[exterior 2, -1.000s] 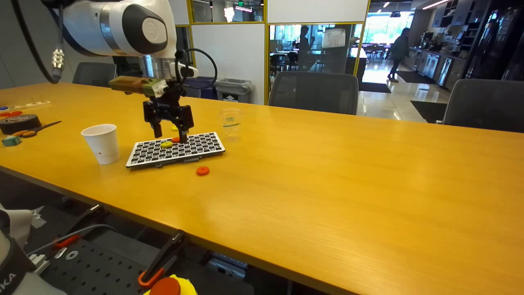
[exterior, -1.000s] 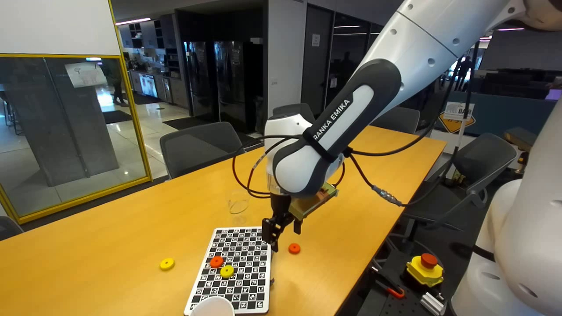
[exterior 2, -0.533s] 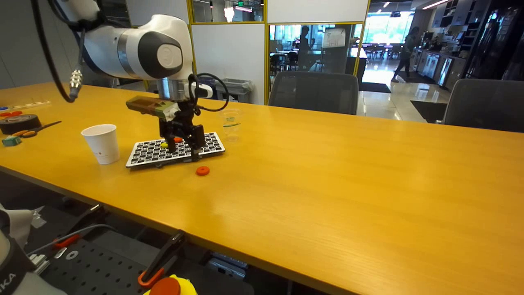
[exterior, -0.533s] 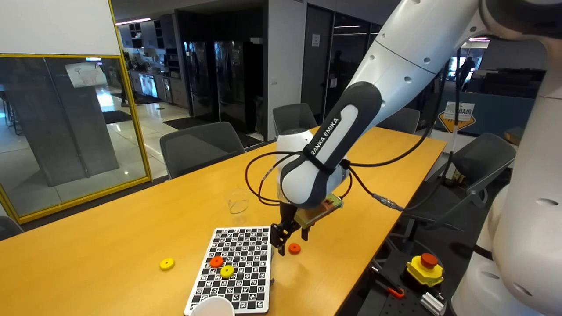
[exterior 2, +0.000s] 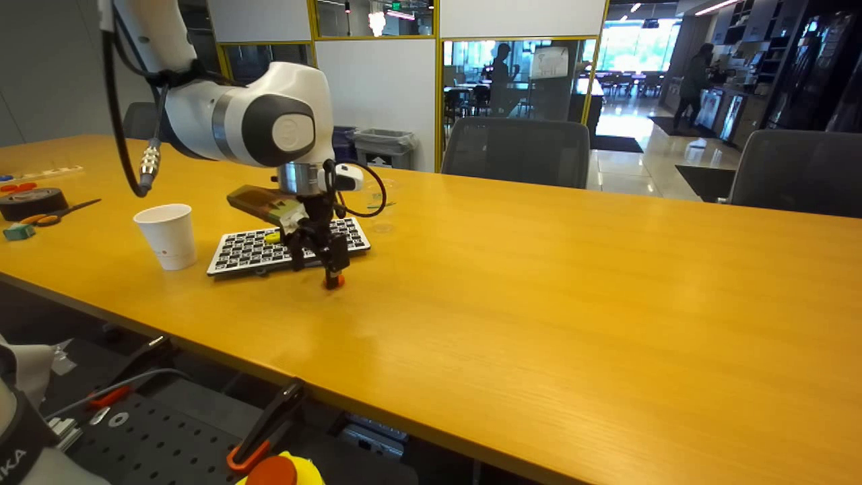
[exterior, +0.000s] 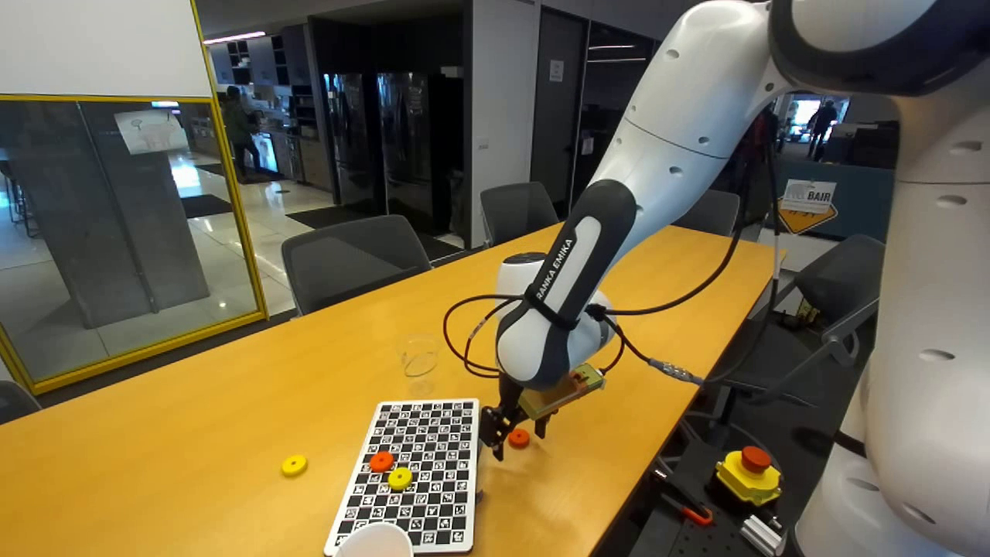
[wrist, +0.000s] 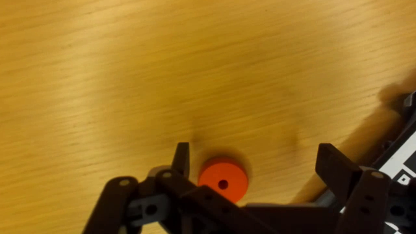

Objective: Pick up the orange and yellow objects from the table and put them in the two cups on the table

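One orange disc (wrist: 227, 172) flat on the worktop (wrist: 130, 81), between the spread fingers (wrist: 180, 159) of the end effector (wrist: 254, 152); jaws wide apart, disc loose between them. Wrist view: disc just beside one finger, wide gap to the other, lower edge hidden. In an exterior view one finger (exterior 2: 333, 276) partly covers it. Second orange disc (exterior: 381, 462) and a yellow disc (exterior: 400, 479) side by side on the checkered mat (exterior: 437, 503), contact unclear. Another yellow disc (exterior: 294, 466) on bare worktop, near the mat's long side. White cup (exterior 2: 167, 242) upright near one short end, clear tumbler (exterior: 420, 362) upright near the opposite end. Dark roll (exterior 2: 32, 203), scissors (exterior 2: 66, 211) and green block (exterior 2: 19, 232) further along, well apart from the mat. Yellow box with red button (exterior: 748, 481) off the worktop, beside its edge.
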You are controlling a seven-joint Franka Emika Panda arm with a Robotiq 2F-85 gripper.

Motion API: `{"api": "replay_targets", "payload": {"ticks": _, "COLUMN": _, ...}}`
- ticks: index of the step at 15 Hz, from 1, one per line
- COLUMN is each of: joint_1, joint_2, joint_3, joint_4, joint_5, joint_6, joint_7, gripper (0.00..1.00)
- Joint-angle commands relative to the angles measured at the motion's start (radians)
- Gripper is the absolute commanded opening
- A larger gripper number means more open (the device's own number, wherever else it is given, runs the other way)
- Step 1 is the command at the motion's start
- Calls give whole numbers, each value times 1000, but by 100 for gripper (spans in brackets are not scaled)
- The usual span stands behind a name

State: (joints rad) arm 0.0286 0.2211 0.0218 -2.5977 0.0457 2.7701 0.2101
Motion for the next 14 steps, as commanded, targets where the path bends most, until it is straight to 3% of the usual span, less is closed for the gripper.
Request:
{"api": "replay_targets", "payload": {"ticks": 1, "joint_1": -9, "joint_2": 49, "joint_3": -11, "joint_4": 27, "joint_5": 30, "joint_6": 57, "joint_7": -16, "gripper": 100}}
{"api": "replay_targets", "payload": {"ticks": 14, "joint_1": -8, "joint_2": 64, "joint_3": -40, "joint_4": 45, "joint_5": 21, "joint_6": 90, "joint_7": -3, "gripper": 100}}
